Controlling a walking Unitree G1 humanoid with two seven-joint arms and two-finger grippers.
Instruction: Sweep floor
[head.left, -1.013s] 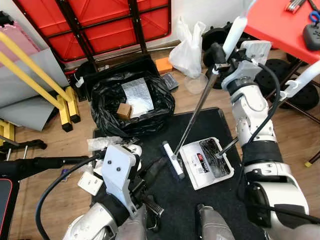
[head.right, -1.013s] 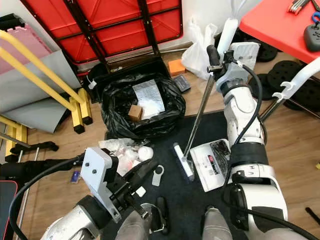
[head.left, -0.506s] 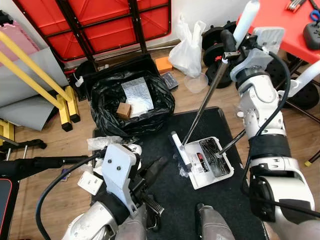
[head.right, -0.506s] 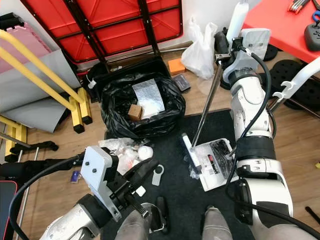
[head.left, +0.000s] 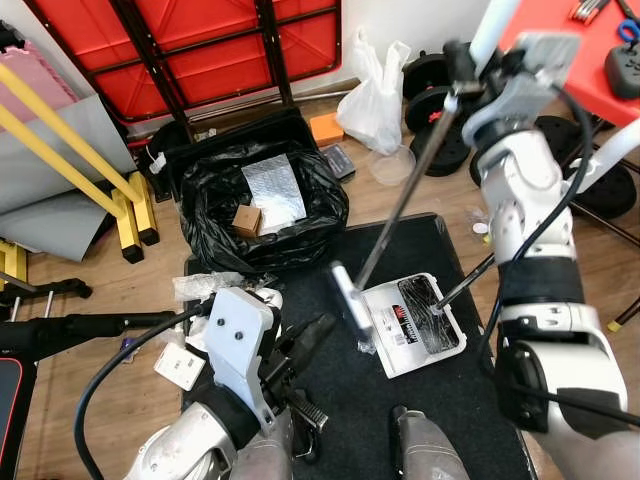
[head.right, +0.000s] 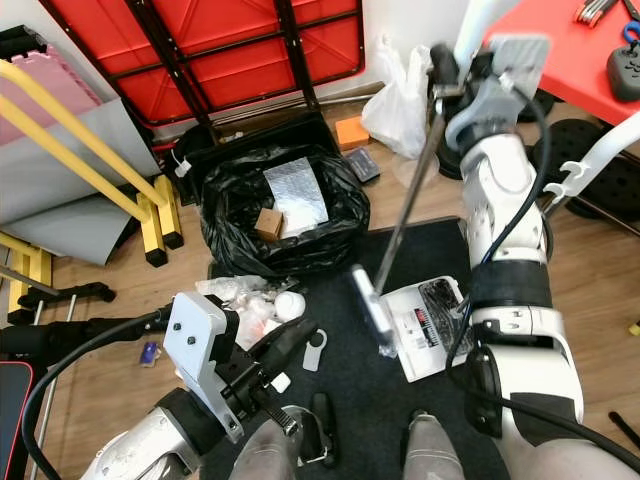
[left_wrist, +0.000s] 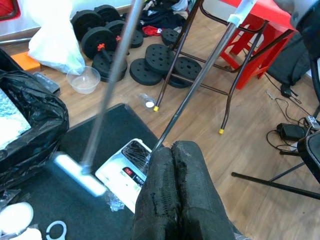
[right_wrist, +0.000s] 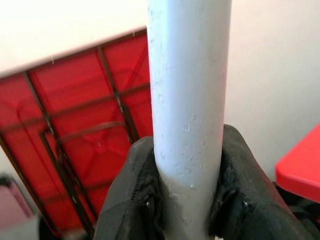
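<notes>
My right gripper (head.left: 455, 70) is shut on the broom's white grip (right_wrist: 187, 100), high at the back right. The metal broom shaft slants down to the blurred broom head (head.left: 350, 300), which is over the black mat (head.left: 420, 245) at the left lip of the white dustpan (head.left: 415, 325). Dark debris lies in the pan, and a crumpled scrap (head.left: 365, 345) lies beside it. The dustpan's thin handle (head.left: 465, 285) rises to the right. My left gripper (head.left: 320, 330) is low at the front left, shut on nothing (left_wrist: 172, 150). Loose litter (head.right: 270, 305) lies by it.
A black trash bag (head.left: 265, 205) with foil and a small box stands behind the mat. A red folded table (head.left: 200, 50) and yellow frame (head.left: 70, 140) are at the back left. A white plastic bag (head.left: 375, 95), weight plates (left_wrist: 150, 60) and red table legs crowd the right.
The broom head went right to the dustpan's lip, then swung back left and is now blurred. My right gripper moved up and farther back. The left gripper stayed put.
</notes>
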